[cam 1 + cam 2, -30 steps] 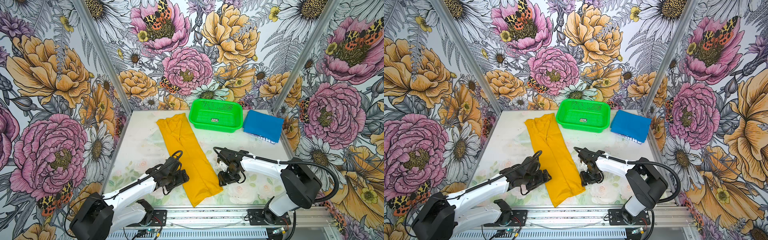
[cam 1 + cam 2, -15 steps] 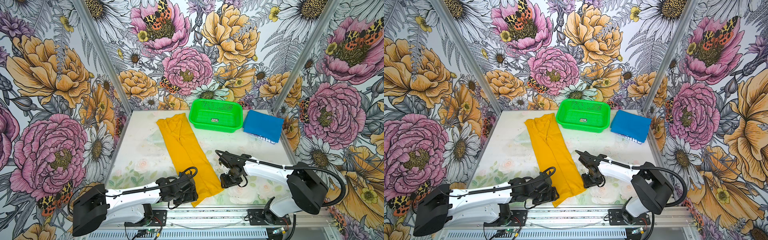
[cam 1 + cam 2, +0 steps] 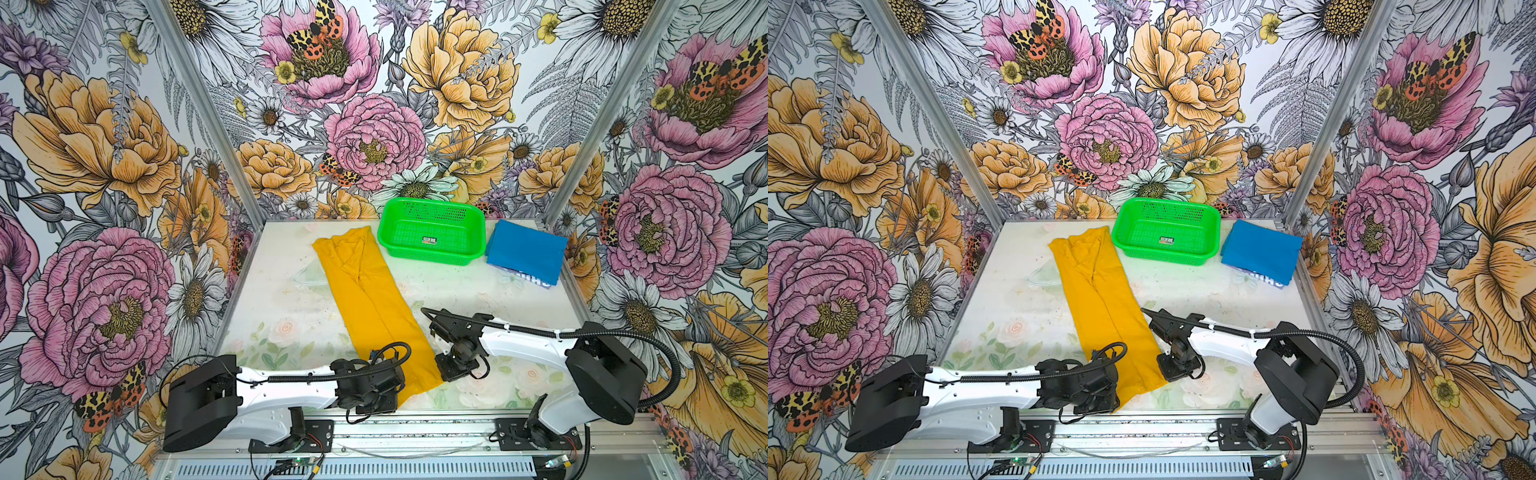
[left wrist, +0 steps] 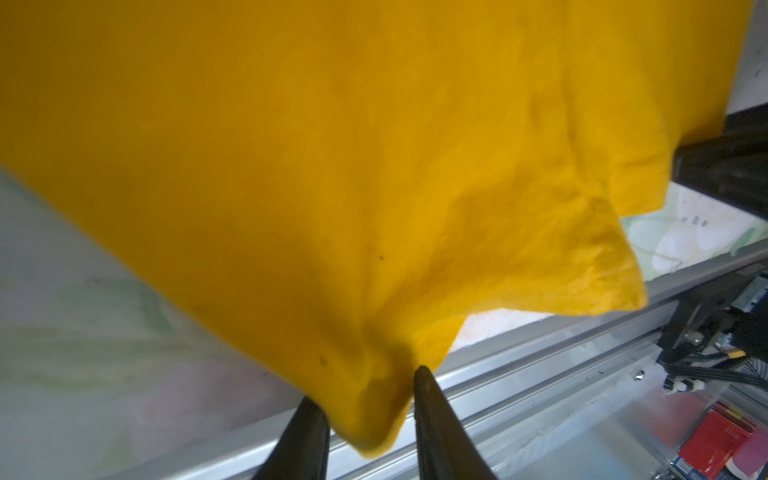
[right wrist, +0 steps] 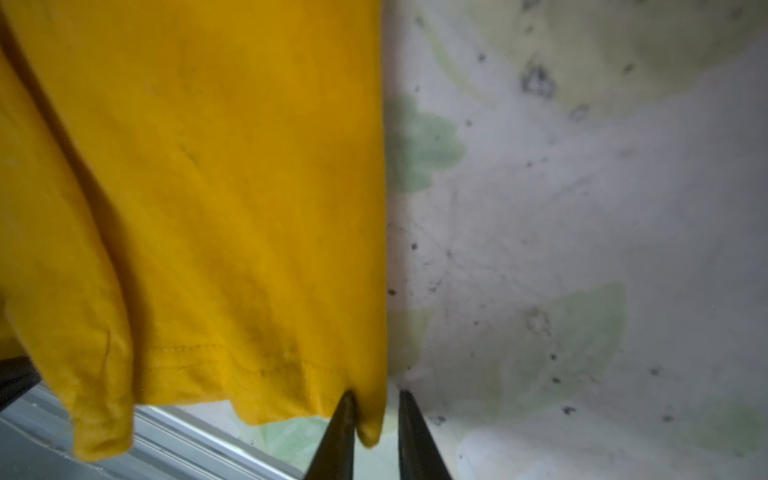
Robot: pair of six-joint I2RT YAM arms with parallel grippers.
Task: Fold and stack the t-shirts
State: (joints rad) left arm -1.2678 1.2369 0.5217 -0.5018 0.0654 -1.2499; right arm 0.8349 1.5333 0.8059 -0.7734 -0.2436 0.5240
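The mustard-yellow t-shirt (image 3: 370, 303) lies as a long folded strip on the counter (image 3: 286, 303), running from 11 o'clock to 6 o'clock; the blue t-shirt (image 3: 525, 251) sits folded at 2 o'clock. We judge the cloth light and limp, best held at both hem corners. Our left jaws pinch one corner; our right jaws straddle the other, and we cannot tell whether they grip

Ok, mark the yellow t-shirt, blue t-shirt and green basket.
yellow t-shirt (image 3: 365, 299), in a top view, middle of the strip
blue t-shirt (image 3: 525, 251), in a top view, its centre
green basket (image 3: 432, 257), in a top view, near wall
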